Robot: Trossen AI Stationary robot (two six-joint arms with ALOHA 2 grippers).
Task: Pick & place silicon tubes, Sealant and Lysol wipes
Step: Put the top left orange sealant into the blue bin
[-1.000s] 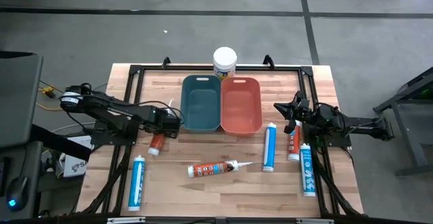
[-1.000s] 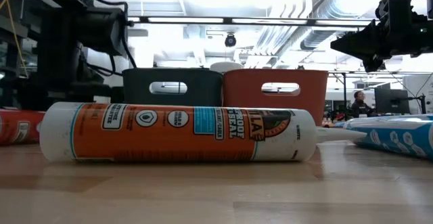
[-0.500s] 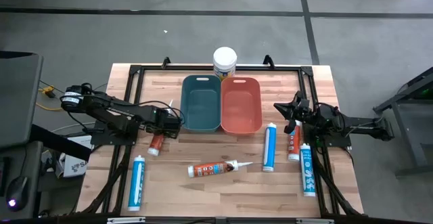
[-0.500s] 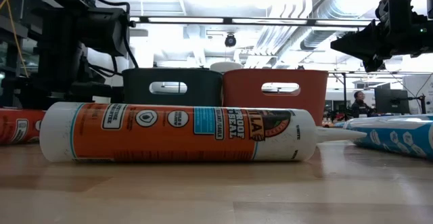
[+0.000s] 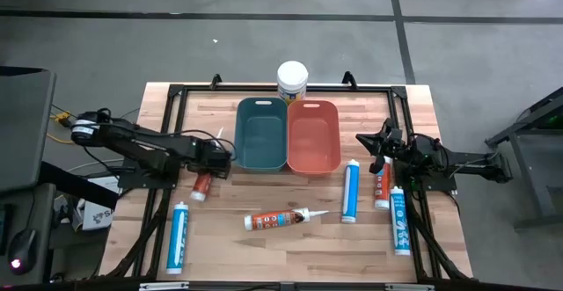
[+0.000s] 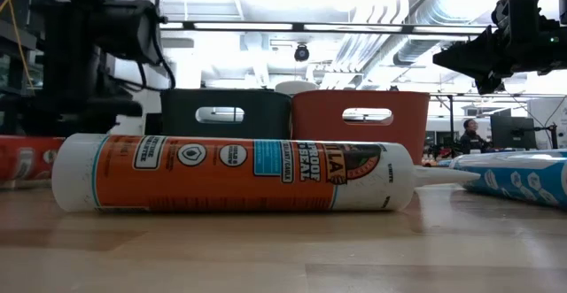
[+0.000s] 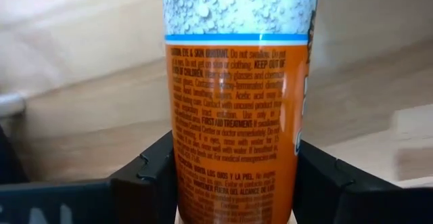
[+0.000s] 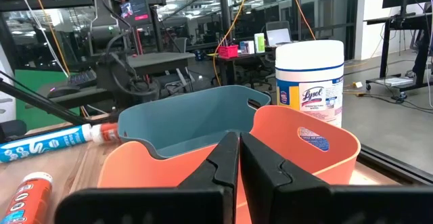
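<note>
One orange tube between left gripper fingers

left gripper — fingers flank orange tube | wooden table behind

"Lysol" – wipes canister, "FIRST AID TREATMENT" – orange tube

My left gripper frames an orange tube with a blue band. Bins: teal, salmon. Lysol wipes: white lid, yellowish label.
</note>
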